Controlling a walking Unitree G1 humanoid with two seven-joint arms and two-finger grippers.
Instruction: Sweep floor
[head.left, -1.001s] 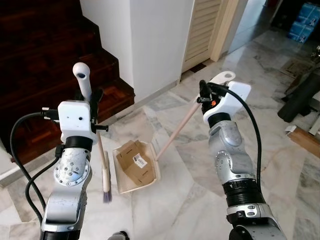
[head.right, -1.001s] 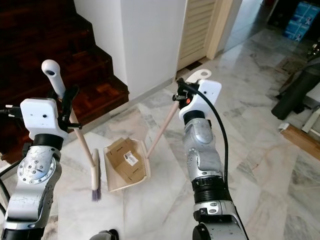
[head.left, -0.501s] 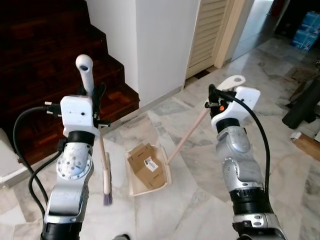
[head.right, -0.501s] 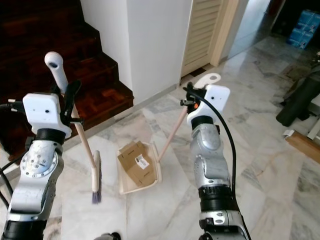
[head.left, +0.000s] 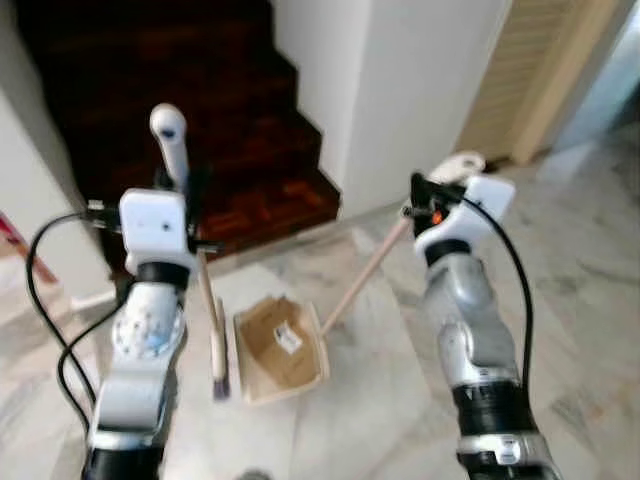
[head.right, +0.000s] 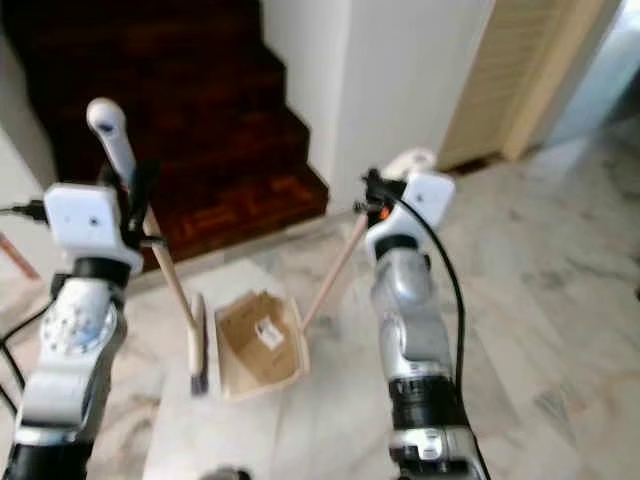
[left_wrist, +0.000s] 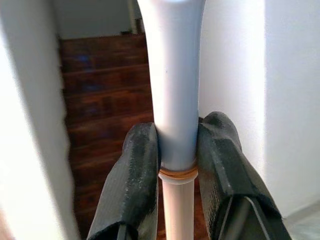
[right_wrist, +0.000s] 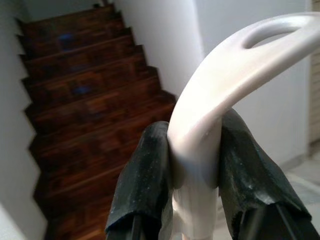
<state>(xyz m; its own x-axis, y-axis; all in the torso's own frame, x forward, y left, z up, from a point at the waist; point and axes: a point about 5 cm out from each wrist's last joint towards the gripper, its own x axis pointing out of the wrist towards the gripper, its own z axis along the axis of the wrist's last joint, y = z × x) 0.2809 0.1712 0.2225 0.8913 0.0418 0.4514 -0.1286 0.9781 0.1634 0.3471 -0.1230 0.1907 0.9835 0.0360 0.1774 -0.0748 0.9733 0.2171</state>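
The dustpan (head.left: 283, 352) sits on the marble floor (head.left: 380, 400), cardboard (head.left: 276, 338) inside. Just left of it hangs the broom (head.left: 213, 335), left gripper (left_wrist: 175, 152) clamped on its handle. The right gripper (right_wrist: 192, 165) pinches the dustpan's long handle. Behind the dustpan rise the stairs (head.left: 180, 120).

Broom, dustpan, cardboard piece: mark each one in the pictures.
Broom (head.left: 218, 345), left eye view, on the head near the floor.
Dustpan (head.left: 252, 384), left eye view, on its front rim.
Cardboard piece (head.right: 250, 340), right eye view, on its brown face.
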